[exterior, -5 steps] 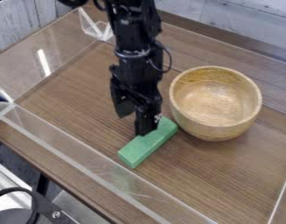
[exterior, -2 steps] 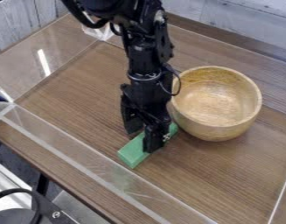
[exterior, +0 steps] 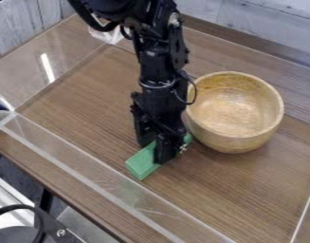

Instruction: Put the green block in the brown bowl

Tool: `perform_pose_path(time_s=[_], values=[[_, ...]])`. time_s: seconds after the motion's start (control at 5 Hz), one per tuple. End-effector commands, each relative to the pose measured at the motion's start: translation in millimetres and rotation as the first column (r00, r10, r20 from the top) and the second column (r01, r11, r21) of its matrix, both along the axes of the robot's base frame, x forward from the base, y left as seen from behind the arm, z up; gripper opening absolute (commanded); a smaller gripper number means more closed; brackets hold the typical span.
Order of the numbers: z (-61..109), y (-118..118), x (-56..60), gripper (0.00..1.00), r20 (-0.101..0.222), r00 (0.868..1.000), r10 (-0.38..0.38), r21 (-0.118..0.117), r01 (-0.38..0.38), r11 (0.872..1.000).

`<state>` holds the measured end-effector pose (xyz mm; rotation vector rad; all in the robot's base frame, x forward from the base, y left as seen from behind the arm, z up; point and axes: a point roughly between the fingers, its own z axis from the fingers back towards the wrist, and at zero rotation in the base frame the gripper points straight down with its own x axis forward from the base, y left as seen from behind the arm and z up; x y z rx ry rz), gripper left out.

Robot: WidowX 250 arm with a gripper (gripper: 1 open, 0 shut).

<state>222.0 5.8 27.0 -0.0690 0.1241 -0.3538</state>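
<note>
The green block (exterior: pixel 143 164) lies flat on the wooden table, just left of the brown bowl (exterior: pixel 241 133), its far end hidden under my gripper. The gripper (exterior: pixel 160 148) points straight down and sits low over the block's far end, with one black finger on each long side. The fingers are close against the block, but I cannot make out whether they are pressing on it. The block rests on the table. Upright and empty, the bowl stands a finger's width to the right of the gripper.
A low clear plastic wall (exterior: pixel 68 157) runs round the table, with its front edge close to the block. Black cables (exterior: pixel 18 226) hang below the table's front left corner. Brown tabletop (exterior: pixel 82 104) stretches to the left of the arm.
The gripper has come down from just above the block until its fingers straddle it, and the fingers have drawn closer together. The block has shifted slightly; the bowl has not moved.
</note>
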Motion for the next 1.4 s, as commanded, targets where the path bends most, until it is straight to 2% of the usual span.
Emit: perform_pose_path(time_s=[0.0, 1.2], values=[[9.2, -1.3, 7.9, 0.0, 0.036, 0.999, -0.008, 0.006, 0.007, 1.0], [20.9, -4.2, 9.0, 0.0, 0.039, 0.999, 0.014, 0.01, -0.015, 1.0]])
